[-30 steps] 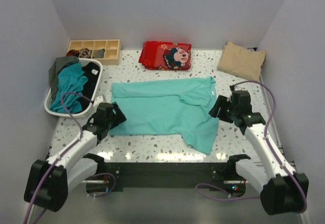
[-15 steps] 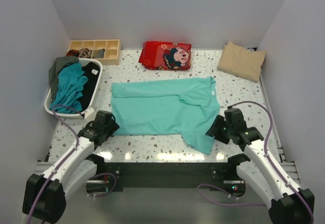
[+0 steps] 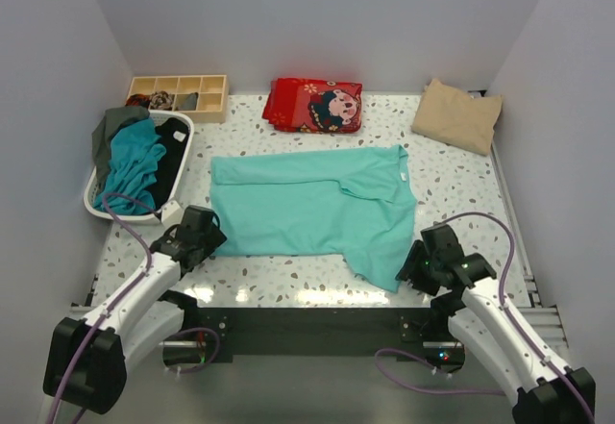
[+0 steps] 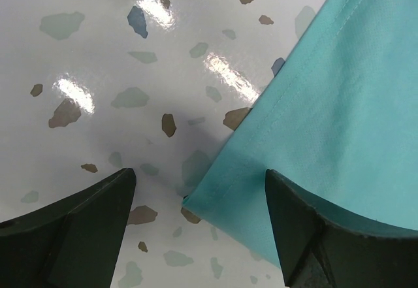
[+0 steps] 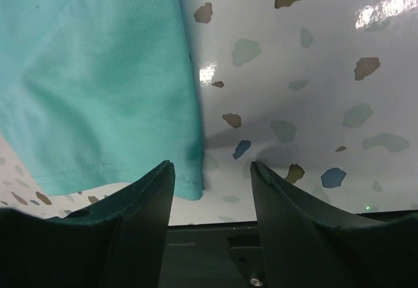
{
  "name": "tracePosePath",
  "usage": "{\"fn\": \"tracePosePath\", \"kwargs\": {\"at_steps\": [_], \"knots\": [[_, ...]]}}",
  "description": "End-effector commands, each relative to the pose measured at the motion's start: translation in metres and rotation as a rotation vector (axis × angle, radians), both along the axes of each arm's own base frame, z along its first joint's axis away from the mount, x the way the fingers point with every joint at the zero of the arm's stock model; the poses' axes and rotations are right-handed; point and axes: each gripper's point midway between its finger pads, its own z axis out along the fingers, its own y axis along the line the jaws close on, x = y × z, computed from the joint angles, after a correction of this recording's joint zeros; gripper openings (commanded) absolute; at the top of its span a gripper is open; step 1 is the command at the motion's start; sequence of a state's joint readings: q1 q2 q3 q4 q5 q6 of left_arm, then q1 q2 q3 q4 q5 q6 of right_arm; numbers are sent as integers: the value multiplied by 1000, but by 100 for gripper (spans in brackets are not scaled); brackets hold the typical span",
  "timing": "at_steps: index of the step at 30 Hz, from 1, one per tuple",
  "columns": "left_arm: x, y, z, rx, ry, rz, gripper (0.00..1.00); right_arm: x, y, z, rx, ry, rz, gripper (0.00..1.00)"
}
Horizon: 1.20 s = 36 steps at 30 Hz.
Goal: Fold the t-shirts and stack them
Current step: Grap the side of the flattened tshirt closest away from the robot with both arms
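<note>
Sliding back down the right edge of the tee (image 3: 307, 203), which lies spread on the surface (image 3: 452, 169), the right hand (image 3: 415, 272) has reached its near corner, half open and closing. The left hand (image 3: 204, 235) stands open astride the near left corner, so a two-corner pinch and fold looks next.

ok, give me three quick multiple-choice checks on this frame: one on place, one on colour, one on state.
1. Where on the table is the beige t-shirt? A near left corner; B far right corner; C centre.
2. Colour of the spread-out t-shirt? A black; B red; C turquoise.
3. Left hand? A open, astride the spread-out t-shirt's corner; B shut on it; C out of view.
Answers: 1 B, it lies folded by the far right wall. 2 C, plain in the top view. 3 A, the left wrist view shows both fingers apart with the corner in the gap.
</note>
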<state>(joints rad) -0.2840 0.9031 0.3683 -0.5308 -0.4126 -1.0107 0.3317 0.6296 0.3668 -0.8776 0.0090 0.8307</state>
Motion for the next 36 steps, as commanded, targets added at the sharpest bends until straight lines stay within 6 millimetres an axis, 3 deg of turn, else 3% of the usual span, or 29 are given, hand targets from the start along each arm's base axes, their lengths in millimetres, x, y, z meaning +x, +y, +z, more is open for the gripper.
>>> {"fn": "tracePosePath", "kwargs": {"at_steps": [1, 8, 11, 14, 16, 17, 24, 27, 32, 35, 36], "knots": [[-8, -10, -12, -54, 23, -30, 85, -2, 6, -5, 36, 2, -6, 53], [-6, -13, -13, -66, 19, -44, 84, 1, 25, -13, 135, 12, 26, 45], [-5, -15, -14, -72, 23, -53, 84, 4, 32, -16, 165, 8, 33, 37], [-6, -17, -18, -77, 33, -58, 81, 6, 33, -17, 167, 0, 42, 19], [-5, -18, -16, -82, 24, -63, 77, 14, 34, -9, 166, -33, 47, 3], [-3, -18, -15, -83, 17, -65, 76, 17, 34, -4, 165, -57, 53, 0], [4, -19, 2, -75, -19, -78, 70, 58, 30, 72, 135, -327, 69, 0], [5, -19, 8, -70, -24, -90, 73, 65, 24, 92, 103, -375, 64, 0], [4, -23, 11, -93, -37, -111, 73, 68, 18, 103, 64, -386, 69, 0], [5, -32, 11, -140, -62, -133, 61, 71, 19, 109, 57, -398, 81, 0], [9, -35, 13, -155, -88, -144, 51, 72, 18, 108, 45, -395, 85, 0]]}}
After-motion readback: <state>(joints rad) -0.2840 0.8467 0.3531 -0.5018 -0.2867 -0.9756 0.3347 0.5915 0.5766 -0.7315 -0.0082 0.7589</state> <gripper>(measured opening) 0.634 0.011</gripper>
